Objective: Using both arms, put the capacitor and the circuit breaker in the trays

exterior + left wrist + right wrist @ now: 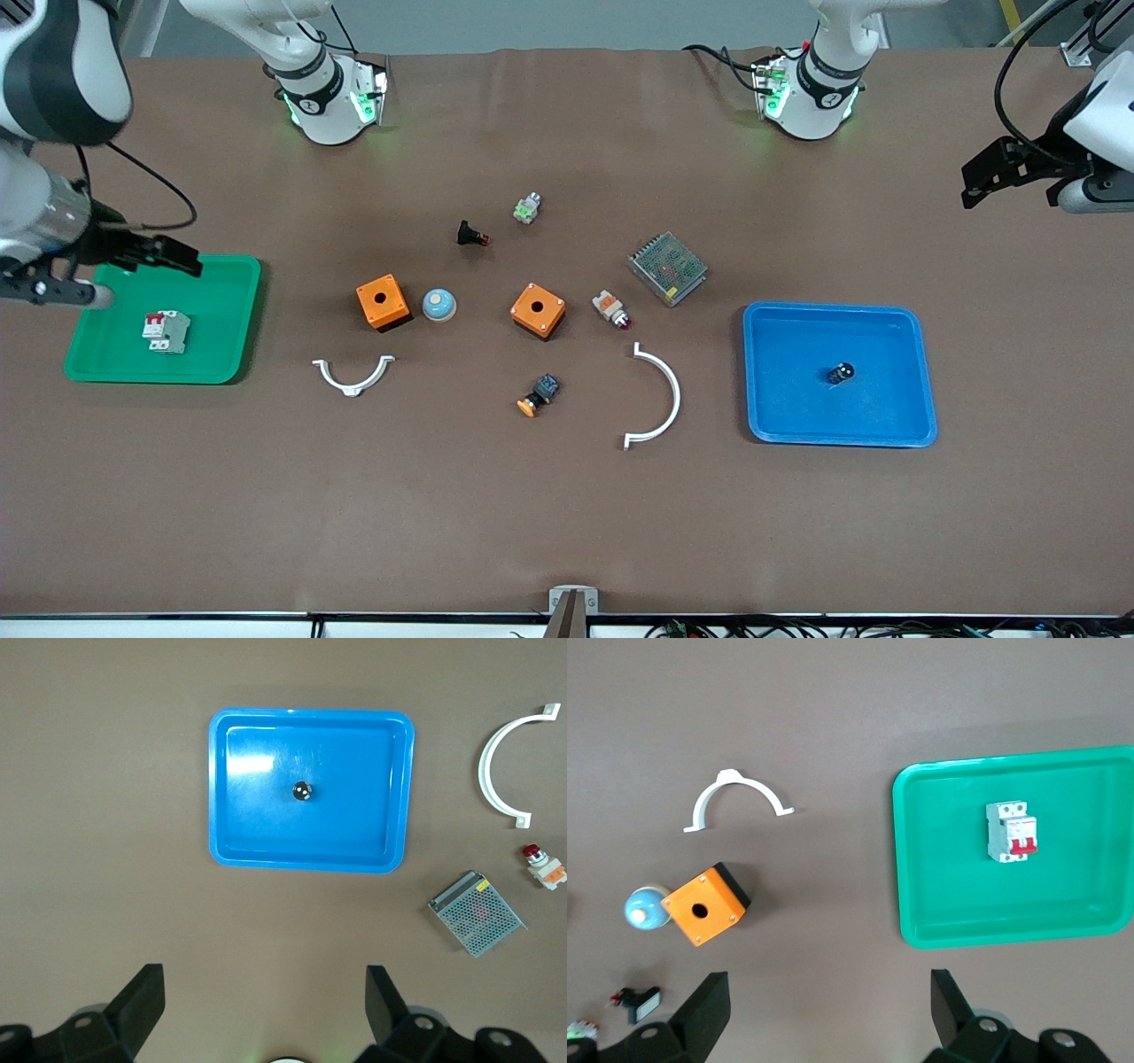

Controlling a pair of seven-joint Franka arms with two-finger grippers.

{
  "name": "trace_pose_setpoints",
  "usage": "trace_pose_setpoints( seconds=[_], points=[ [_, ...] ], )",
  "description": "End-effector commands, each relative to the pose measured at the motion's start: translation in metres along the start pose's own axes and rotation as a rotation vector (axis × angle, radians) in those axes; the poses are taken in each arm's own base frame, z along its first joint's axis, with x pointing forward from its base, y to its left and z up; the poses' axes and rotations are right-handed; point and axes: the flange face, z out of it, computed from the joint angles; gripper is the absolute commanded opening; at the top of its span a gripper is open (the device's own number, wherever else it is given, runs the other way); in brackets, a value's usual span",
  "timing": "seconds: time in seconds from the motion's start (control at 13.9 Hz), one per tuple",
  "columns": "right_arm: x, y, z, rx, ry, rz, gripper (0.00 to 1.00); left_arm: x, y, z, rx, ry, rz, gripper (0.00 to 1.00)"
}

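Note:
The capacitor (841, 373), a tiny black cylinder, stands in the blue tray (886, 328) at the left arm's end; it also shows in the left wrist view (302, 791). The circuit breaker (166, 331), white-grey with red levers, lies in the green tray (221, 292) at the right arm's end and shows in the right wrist view (1011, 831). My left gripper (997, 175) (263, 1010) is open and empty, high over bare table beside the blue tray. My right gripper (164, 252) (828, 1010) is open and empty, over the green tray's edge.
Between the trays lie two orange boxes (383, 301) (538, 310), a blue domed button (438, 305), two white curved brackets (353, 375) (657, 399), a mesh metal box (667, 268), a white and orange part (611, 308) and several small buttons.

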Motion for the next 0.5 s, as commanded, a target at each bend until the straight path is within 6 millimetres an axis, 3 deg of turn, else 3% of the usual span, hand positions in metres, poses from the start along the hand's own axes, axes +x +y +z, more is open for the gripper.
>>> trace_pose_setpoints(
  seconds=[0.0,0.14,0.43],
  points=[
    [-0.002,0.003,-0.048,-0.002,0.025,0.001,1.00,-0.008,0.008,-0.001,-0.018,0.000,0.019,1.00],
    [-0.001,0.012,-0.078,0.001,0.074,0.020,1.00,-0.008,0.021,-0.002,-0.036,0.008,0.029,1.00],
    [0.003,0.015,-0.121,0.005,0.166,0.029,1.00,-0.007,0.025,-0.005,-0.036,0.022,0.029,1.00]
  ],
)
